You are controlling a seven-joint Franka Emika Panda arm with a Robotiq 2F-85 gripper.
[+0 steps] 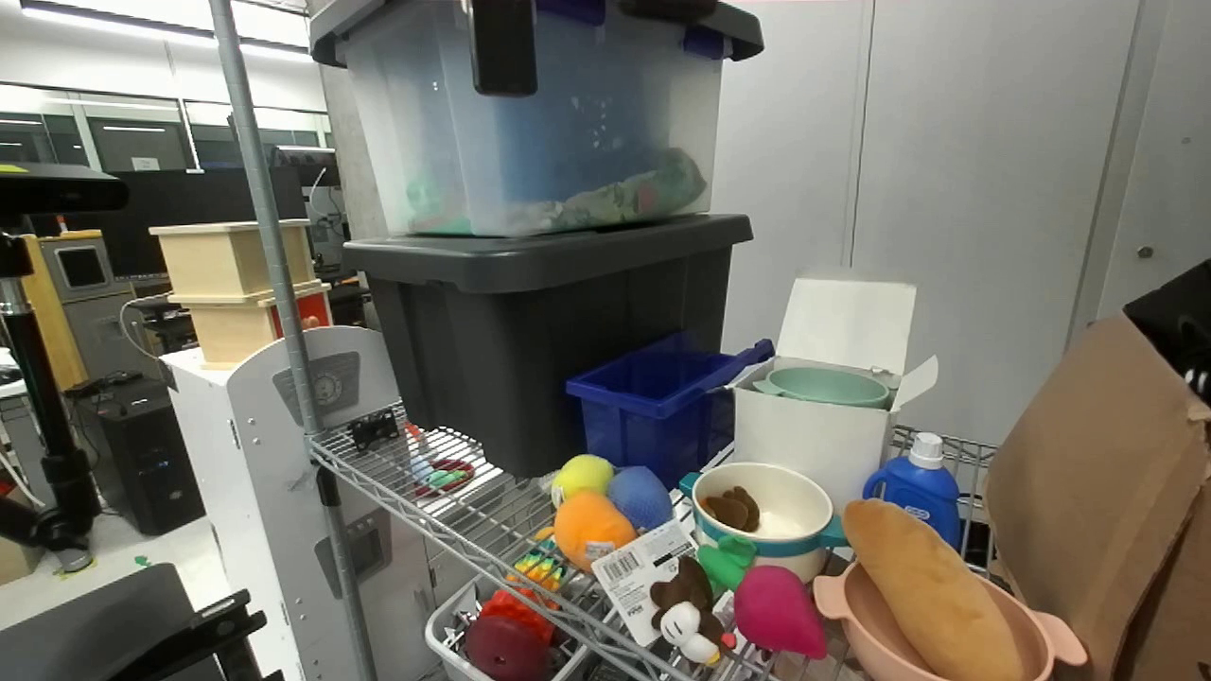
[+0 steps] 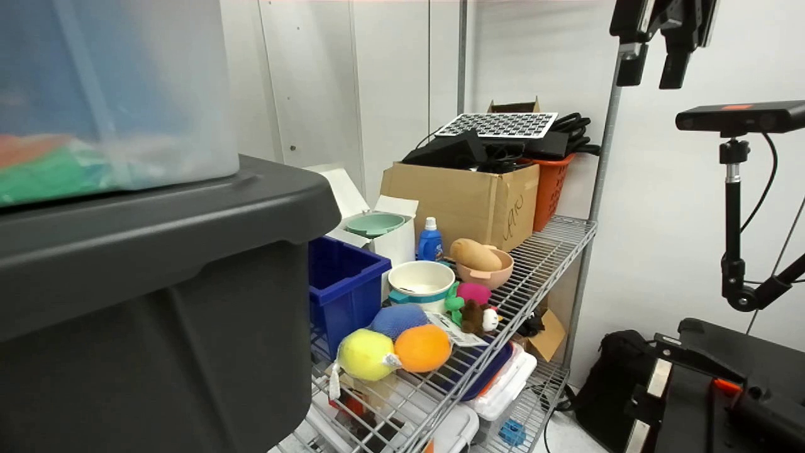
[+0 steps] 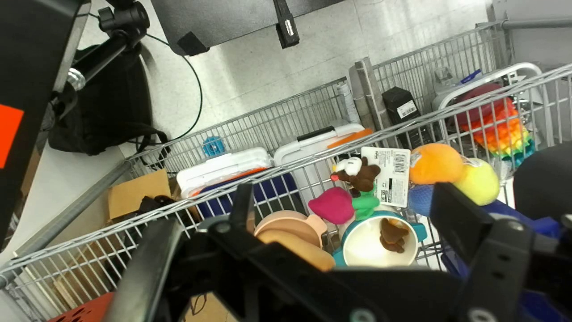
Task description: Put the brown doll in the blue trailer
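Observation:
A brown doll (image 1: pixel 733 509) lies inside the white pot with teal trim (image 1: pixel 768 501); the doll also shows in the wrist view (image 3: pixel 393 235). Another brown doll with a white face (image 1: pixel 686 610) lies on the wire shelf by a white card, also in the wrist view (image 3: pixel 357 173). The dark blue trailer (image 1: pixel 624 426) stands open-topped between the dark grey bin and the white box, also in an exterior view (image 2: pixel 352 289). In the wrist view my fingers partly hide it. My gripper (image 2: pixel 653 74) is open and empty, high above the shelf; it spans the wrist view (image 3: pixel 344 194).
Stacked bins (image 1: pixel 549 350) rise beside the trailer. An open white box (image 1: pixel 804 435) holds a green bowl. A blue bottle (image 1: pixel 918 487), a pink bowl with bread (image 1: pixel 1041 634), a magenta toy (image 1: pixel 778 610) and orange, yellow and blue balls crowd the wire shelf. A cardboard box (image 2: pixel 440 189) stands behind.

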